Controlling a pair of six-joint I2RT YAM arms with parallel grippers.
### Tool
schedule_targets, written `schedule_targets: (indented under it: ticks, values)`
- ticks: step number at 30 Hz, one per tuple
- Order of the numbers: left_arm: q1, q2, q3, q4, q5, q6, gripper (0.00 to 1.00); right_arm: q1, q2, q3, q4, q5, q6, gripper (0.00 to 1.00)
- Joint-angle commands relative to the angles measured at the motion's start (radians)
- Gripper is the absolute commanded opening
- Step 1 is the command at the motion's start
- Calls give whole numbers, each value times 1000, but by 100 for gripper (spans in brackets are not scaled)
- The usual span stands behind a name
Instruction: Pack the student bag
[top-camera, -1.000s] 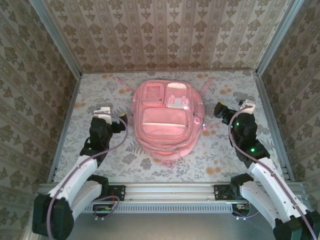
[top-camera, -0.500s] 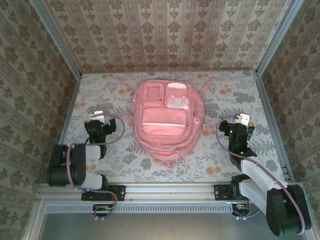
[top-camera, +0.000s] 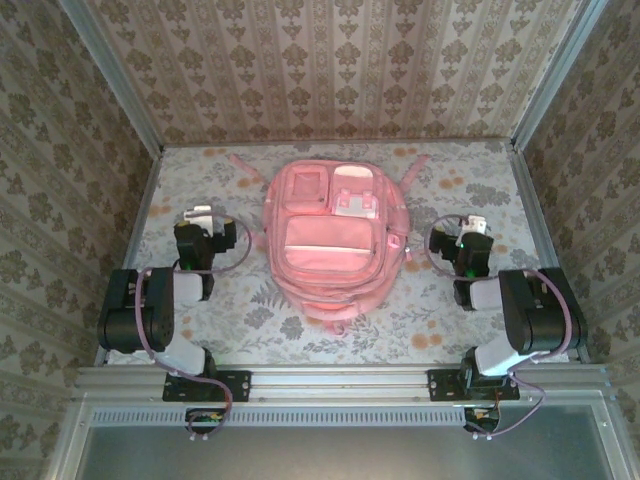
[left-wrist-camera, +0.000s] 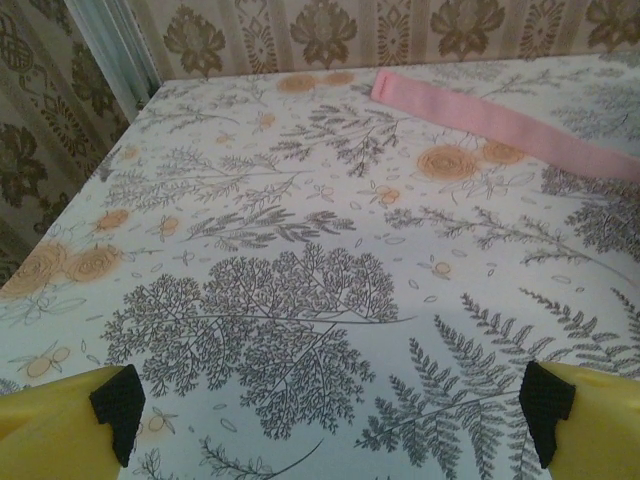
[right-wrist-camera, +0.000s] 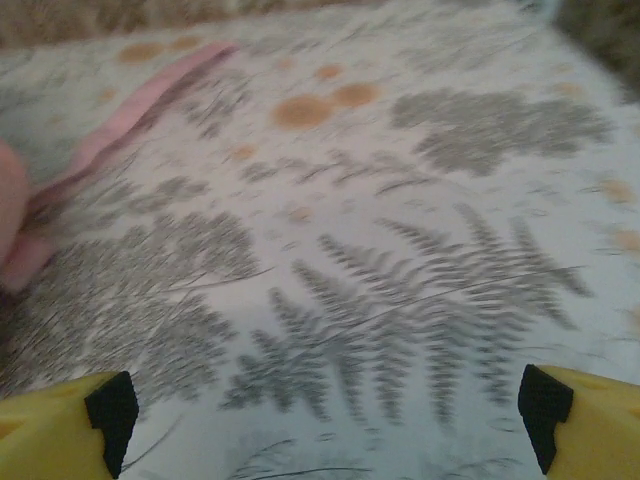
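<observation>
The student bag (top-camera: 330, 240), a big pink backpack with several front zip pockets, lies flat in the middle of the table. Its pale pink straps (top-camera: 415, 168) trail toward the back wall. My left gripper (top-camera: 197, 214) hovers left of the bag, apart from it. In the left wrist view this gripper (left-wrist-camera: 332, 420) is open over bare cloth, one strap (left-wrist-camera: 500, 125) lying far ahead. My right gripper (top-camera: 471, 226) sits right of the bag. The right wrist view shows that gripper (right-wrist-camera: 328, 420) open too, a strap (right-wrist-camera: 130, 105) at upper left.
A floral tablecloth (top-camera: 440, 310) covers the table. Wallpapered walls (top-camera: 330, 70) close it in at the back and on both sides. A metal rail (top-camera: 330, 385) runs along the near edge. Both arms are folded back close to their bases.
Both arms have folded back from stretched-out poses toward their bases. The grippers stayed wide open and shifted a little beside the bag. The bag has not moved.
</observation>
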Motion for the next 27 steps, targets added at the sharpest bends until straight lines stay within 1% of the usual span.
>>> schedule_targets:
  ticks: [1, 3, 4, 5, 16, 27]
  values:
    - [-2, -8, -2, -24, 10, 24, 100, 11, 12, 55, 47, -114, -62, 100]
    - [-2, -7, -2, -25, 10, 24, 100, 11, -2, 81, -25, -151, -77, 100]
    - [-3, -7, -1, -26, 9, 24, 100, 11, 2, 76, -10, -151, -76, 100]
    - [-3, -8, -1, -25, 9, 23, 100, 10, -5, 81, -33, -151, -76, 100]
    - [2, -8, -2, -23, 17, 19, 100, 29, -6, 72, -16, -117, -90, 100]
    - [0, -11, -4, -22, 17, 21, 100, 25, -7, 73, -17, -123, -87, 100]
